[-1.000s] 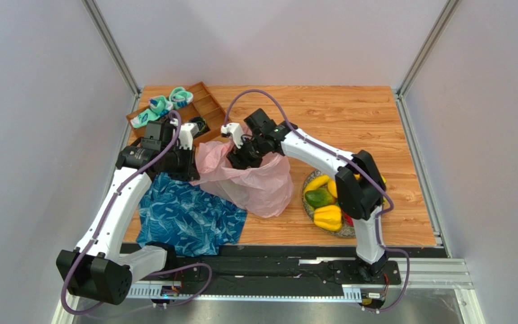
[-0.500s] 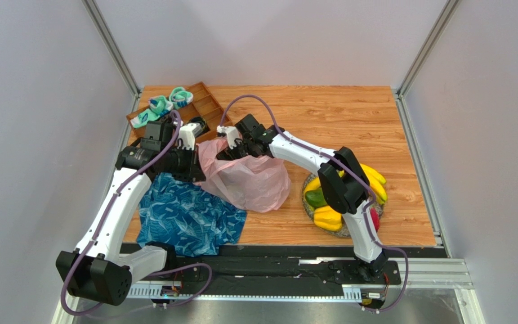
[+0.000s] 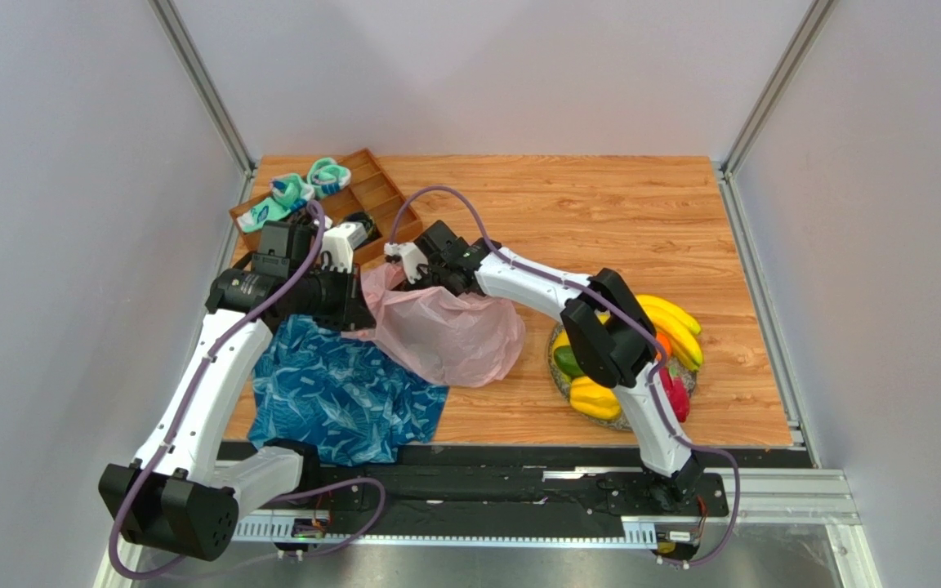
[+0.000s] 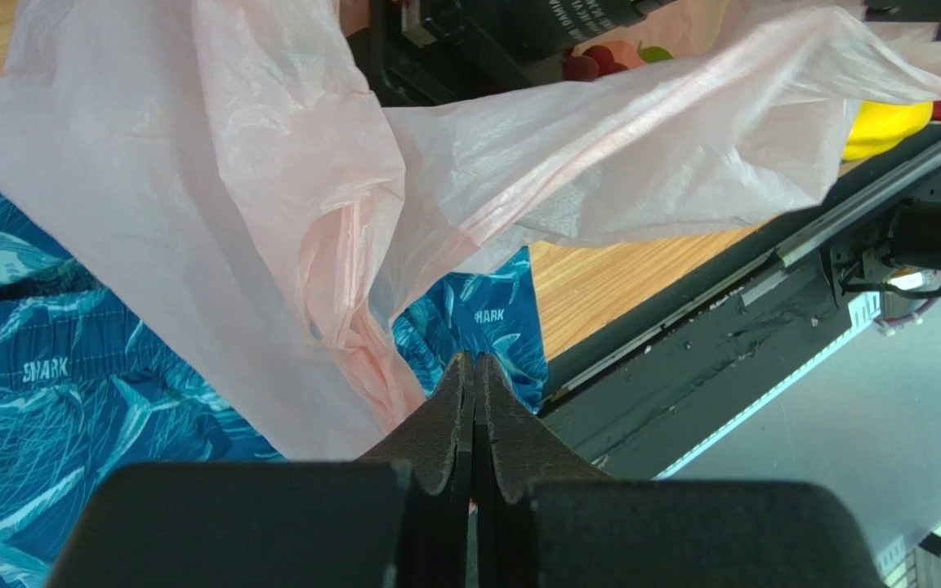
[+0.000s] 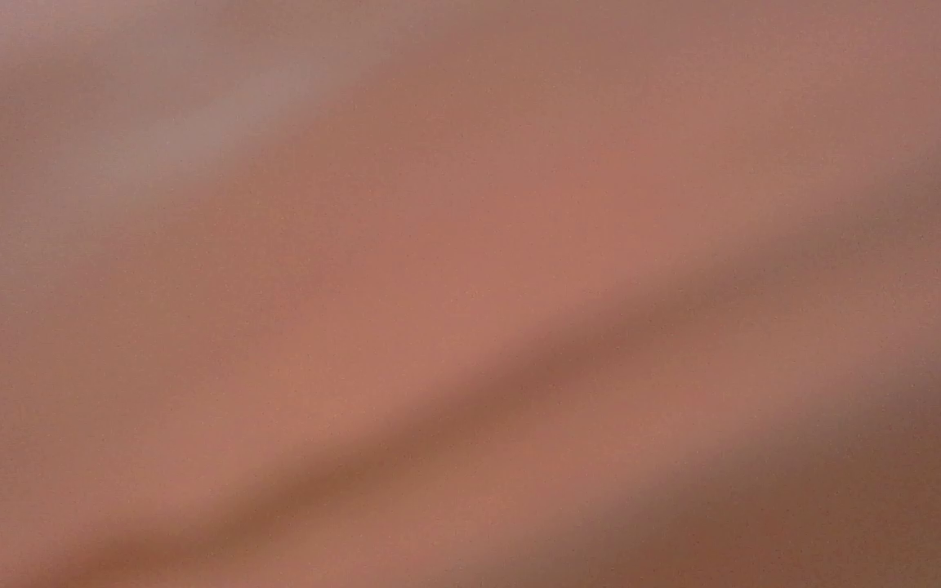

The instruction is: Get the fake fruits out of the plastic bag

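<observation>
Passage: far edge and far-right corner open.
Obstacles: plastic bag [image 3: 463, 337] centre-left; blue cloth [image 3: 341, 392] over near-left corner; wooden tray [image 3: 377, 196] in far-left corner; fake fruits [image 3: 666, 321] by right edge.

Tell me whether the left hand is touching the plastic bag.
Touching. The left wrist view shows the left hand pinching a gathered fold of the plastic bag between its closed fingertips.

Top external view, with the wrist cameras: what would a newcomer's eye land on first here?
The crumpled pink plastic bag mid-table, with the left gripper shut on its film and the right gripper at its mouth, that wrist view only pink blur. Next, the bright fake fruits heaped on a plate at the right, and the blue cloth at the near left.
</observation>
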Robot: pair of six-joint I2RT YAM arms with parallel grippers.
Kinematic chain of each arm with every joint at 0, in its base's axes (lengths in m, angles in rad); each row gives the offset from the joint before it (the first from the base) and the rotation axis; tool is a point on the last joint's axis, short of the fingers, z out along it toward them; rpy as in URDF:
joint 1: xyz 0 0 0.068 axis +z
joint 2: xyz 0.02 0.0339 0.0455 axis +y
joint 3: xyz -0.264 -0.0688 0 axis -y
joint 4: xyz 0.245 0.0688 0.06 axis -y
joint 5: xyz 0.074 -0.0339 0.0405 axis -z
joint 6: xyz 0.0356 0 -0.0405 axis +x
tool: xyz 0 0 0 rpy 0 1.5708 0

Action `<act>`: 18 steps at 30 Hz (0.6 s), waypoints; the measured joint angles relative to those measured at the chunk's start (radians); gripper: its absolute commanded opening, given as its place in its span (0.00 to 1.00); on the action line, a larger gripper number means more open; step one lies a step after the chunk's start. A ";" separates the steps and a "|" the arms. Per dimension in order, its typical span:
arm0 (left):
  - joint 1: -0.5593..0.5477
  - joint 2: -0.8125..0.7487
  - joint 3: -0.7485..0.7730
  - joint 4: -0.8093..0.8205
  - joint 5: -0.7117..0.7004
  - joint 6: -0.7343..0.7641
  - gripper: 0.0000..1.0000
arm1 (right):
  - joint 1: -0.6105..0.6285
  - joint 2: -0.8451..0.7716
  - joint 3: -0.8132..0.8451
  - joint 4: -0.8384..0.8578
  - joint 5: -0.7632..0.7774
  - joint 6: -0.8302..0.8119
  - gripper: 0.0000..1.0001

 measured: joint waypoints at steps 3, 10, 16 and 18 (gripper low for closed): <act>0.000 0.005 0.000 0.010 0.000 0.003 0.00 | -0.015 -0.046 -0.018 -0.039 0.019 -0.053 0.30; 0.000 0.094 0.080 0.059 0.009 0.004 0.00 | -0.067 -0.356 -0.128 -0.094 0.083 -0.231 0.24; 0.000 0.175 0.158 0.106 0.024 0.009 0.00 | -0.113 -0.553 -0.150 -0.071 0.042 -0.296 0.24; 0.000 0.192 0.178 0.111 0.024 0.012 0.00 | -0.145 -0.566 -0.148 -0.064 0.000 -0.285 0.24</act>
